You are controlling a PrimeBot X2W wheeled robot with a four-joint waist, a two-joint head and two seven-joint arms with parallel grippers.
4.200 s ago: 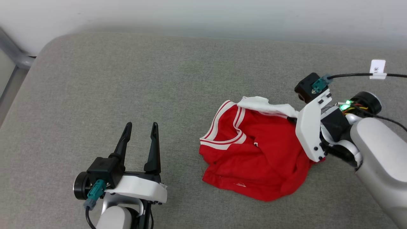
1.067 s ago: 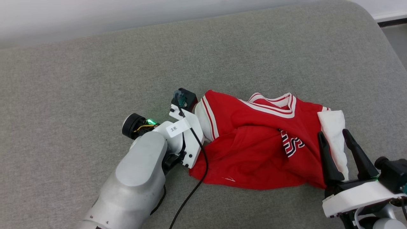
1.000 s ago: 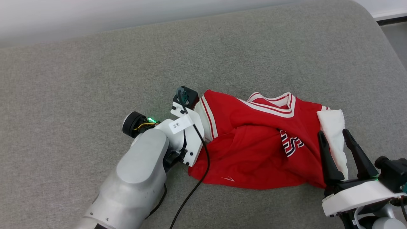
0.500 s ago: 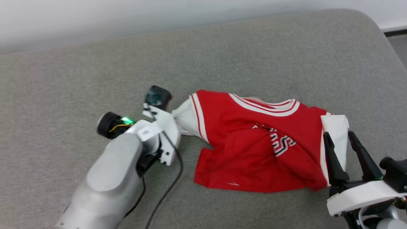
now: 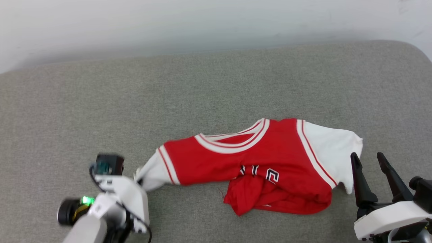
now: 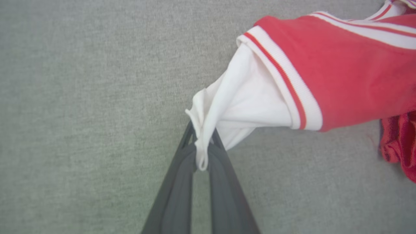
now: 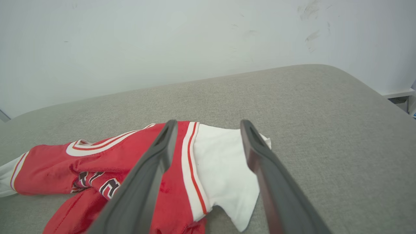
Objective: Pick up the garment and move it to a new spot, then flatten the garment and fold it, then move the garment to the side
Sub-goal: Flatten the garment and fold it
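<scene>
Carrier: a grey fabric cushion with a rounded far-right corner, backed by a pale wall.
Garment: the red garment lies on the near half of the cushion, running from near the near-left corner across toward the right edge, chest side up.
Left-hand sleeve: the white left-hand sleeve is drawn into a narrow, gathered point that ends between the left fingers; its cuff loop hangs over them.
Left gripper: the left gripper is clamped on the tip of that sleeve, low over the cushion by the near edge.
Right-hand sleeve: the white right-hand sleeve lies spread flat on the cushion toward the right edge.
Right gripper: the right gripper has its jaws wide apart and nothing between them; it sits just beside the right-hand sleeve, near the near-right corner.
Neckline: the red-and-white striped neckline faces the far edge.
Lettering: the striped lettering is partly hidden in a fold.
Lower body: the lower body is bunched and crumpled toward the near edge.
</scene>
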